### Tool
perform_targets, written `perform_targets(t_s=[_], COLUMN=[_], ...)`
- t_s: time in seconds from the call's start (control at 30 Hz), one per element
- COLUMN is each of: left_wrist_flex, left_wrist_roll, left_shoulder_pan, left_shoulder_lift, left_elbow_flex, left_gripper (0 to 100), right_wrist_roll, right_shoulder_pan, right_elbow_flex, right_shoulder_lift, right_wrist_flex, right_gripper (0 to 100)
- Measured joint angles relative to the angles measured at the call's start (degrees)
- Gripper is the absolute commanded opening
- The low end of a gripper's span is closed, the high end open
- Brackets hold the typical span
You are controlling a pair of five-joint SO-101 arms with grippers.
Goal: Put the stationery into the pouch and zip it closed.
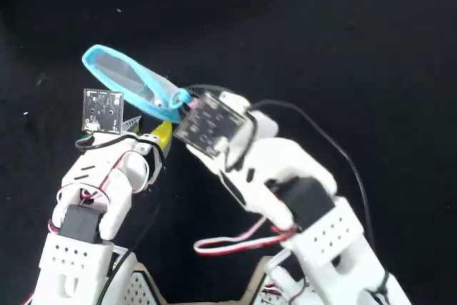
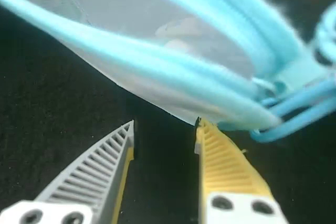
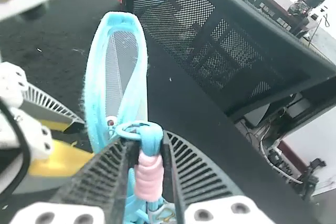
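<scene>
The light blue mesh pouch (image 1: pixel 132 80) hangs above the black table, held up at one end. My right gripper (image 1: pixel 187 105) is shut on the pink zipper pull (image 3: pixel 148 169) and the blue loop at that end of the pouch (image 3: pixel 118 77). My left gripper (image 2: pixel 165 129) stands open just short of the pouch (image 2: pixel 157 40), one grey finger and one yellow finger (image 2: pixel 223 166) apart, with nothing between them. A pale shape (image 2: pixel 178 32) shows dimly through the mesh. In the high view the left gripper's yellow finger (image 1: pixel 161 133) sits right under the pouch's near end.
A black mesh panel (image 3: pixel 210 35) stands past the table's far edge. A black cable (image 1: pixel 335 148) and a red and white cable (image 1: pixel 235 241) run beside the right arm. The black table (image 1: pixel 321 48) spreads wide to the right and behind the pouch.
</scene>
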Motion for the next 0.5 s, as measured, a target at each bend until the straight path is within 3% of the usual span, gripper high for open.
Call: perform_targets(t_s=[0.37, 0.5], left_wrist_flex=[-1.58, 3.25], left_wrist_roll=[0.00, 0.00], left_shoulder_pan=[-1.14, -1.14], left_shoulder_lift=[-3.43, -11.43], left_elbow_flex=[0.00, 0.00], left_gripper=[21, 27], right_wrist_roll=[7.30, 10.55], right_shoulder_pan=[0.00, 0.00], right_elbow_flex=[-21.54, -26.81], right_shoulder_lift=[15.82, 19.78], right_wrist_flex=[11.25, 15.74], right_gripper=[1.1, 1.1])
